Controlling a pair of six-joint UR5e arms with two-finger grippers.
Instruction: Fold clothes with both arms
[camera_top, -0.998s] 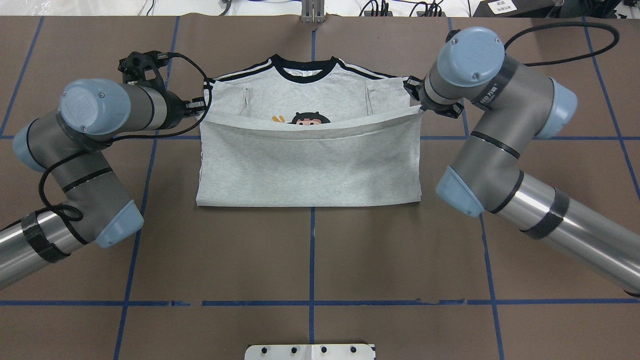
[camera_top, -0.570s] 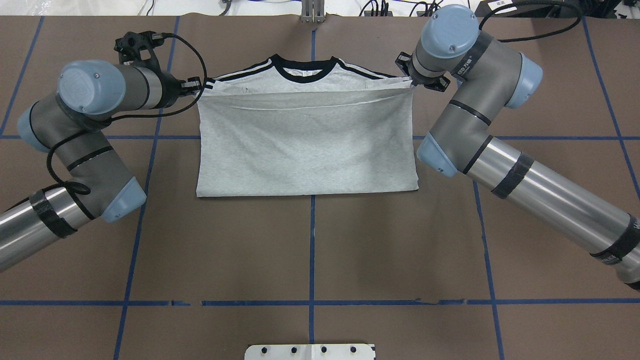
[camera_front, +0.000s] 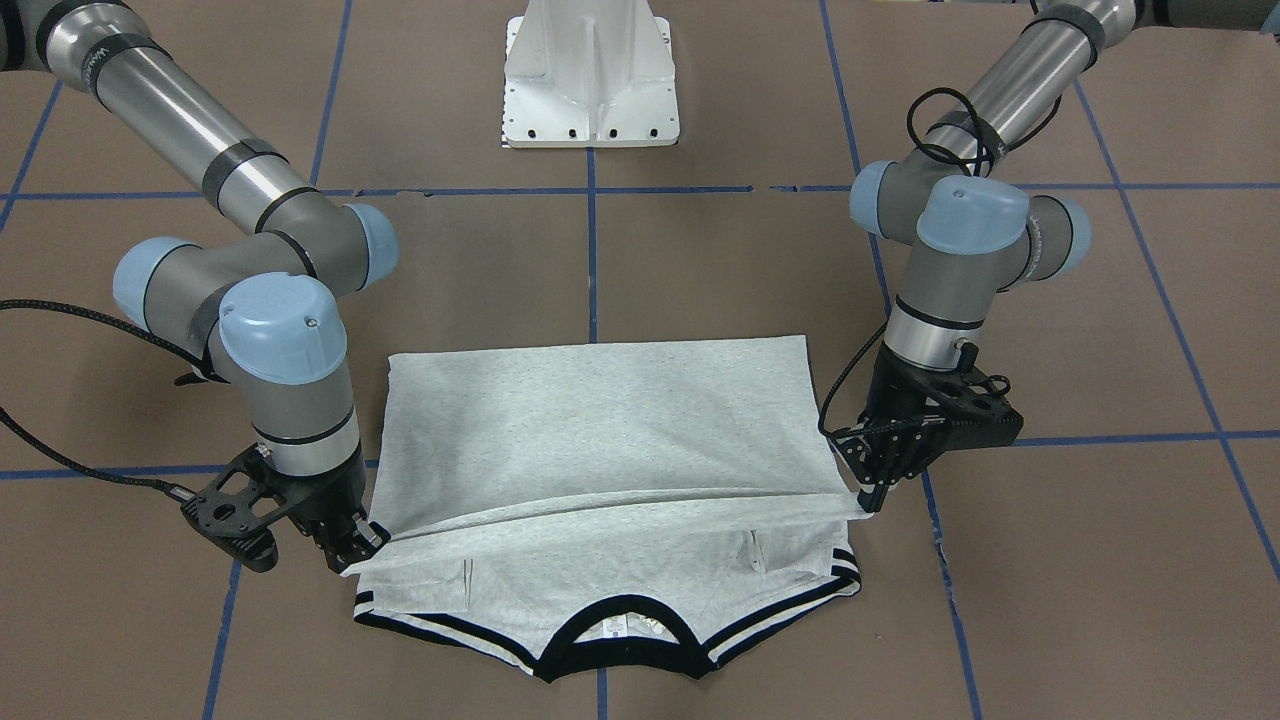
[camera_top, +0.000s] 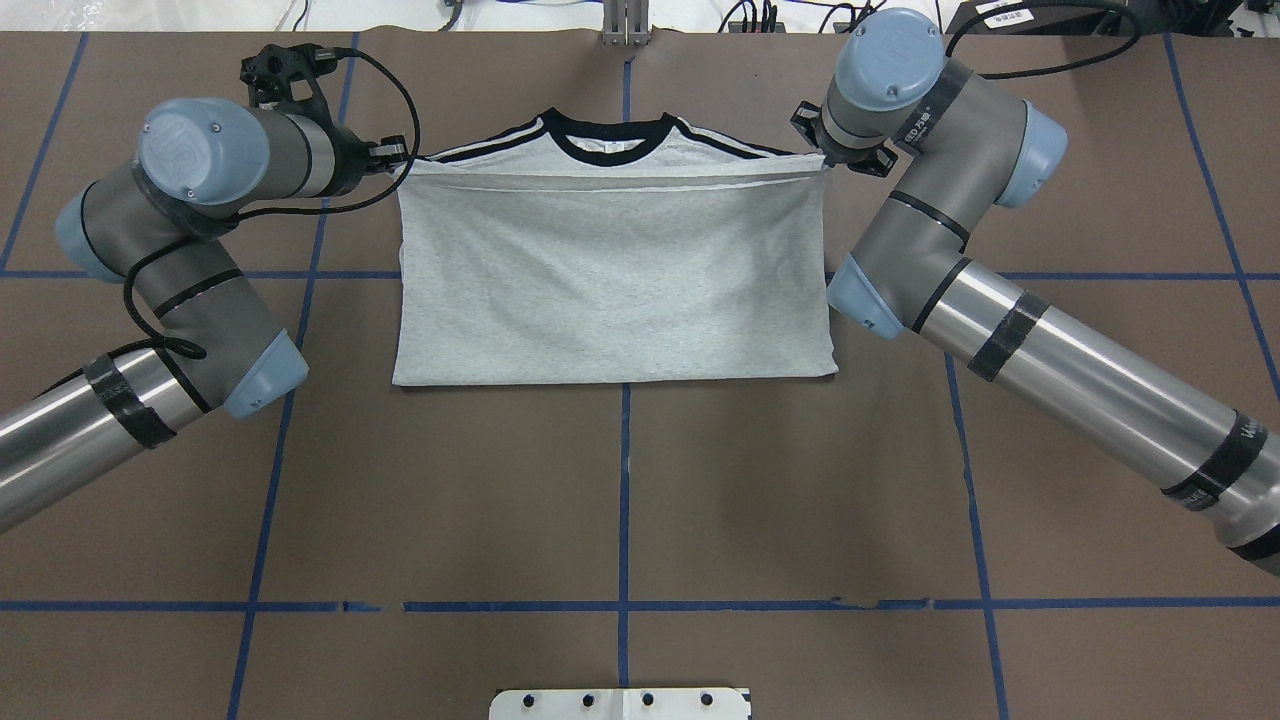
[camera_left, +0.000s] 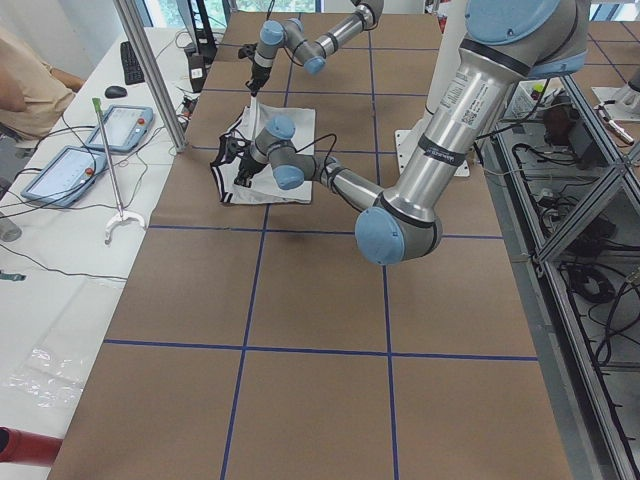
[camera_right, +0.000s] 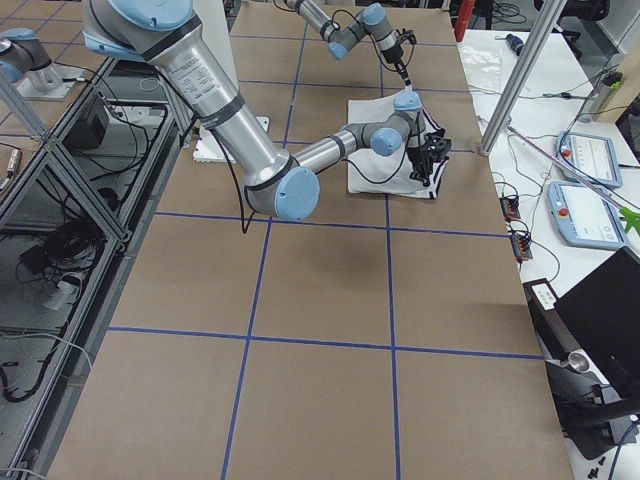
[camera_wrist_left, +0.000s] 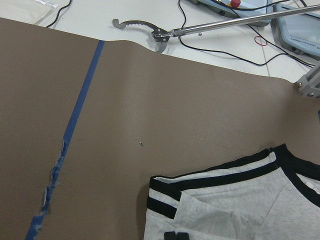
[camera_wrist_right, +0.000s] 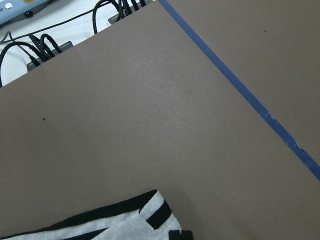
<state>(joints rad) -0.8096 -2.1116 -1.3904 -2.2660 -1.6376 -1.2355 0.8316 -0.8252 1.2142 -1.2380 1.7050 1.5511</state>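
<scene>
The grey T-shirt (camera_top: 610, 280) lies flat, its lower half folded up over the front so the print is hidden. The black collar (camera_top: 610, 130) and striped shoulders still show past the folded hem. My left gripper (camera_top: 400, 160) is shut on the hem's left corner by the striped sleeve (camera_wrist_left: 215, 190). My right gripper (camera_top: 825, 160) is shut on the other corner. In the front-facing view the T-shirt (camera_front: 600, 430) has the left gripper (camera_front: 870, 495) and the right gripper (camera_front: 360, 545) low at the table, with the hem slightly raised between them.
The white pedestal base (camera_front: 590, 80) stands at the robot's side of the brown table. Beyond the far edge lie cables (camera_wrist_right: 45, 42), a grabber tool (camera_wrist_left: 155, 35) and teach pendants (camera_left: 120, 125). A person (camera_left: 30, 90) sits at the left end.
Both grippers carried the hem farther toward the collar and the right one lowered its corner. The cartoon print, visible a second ago, is now covered by the folded half.
</scene>
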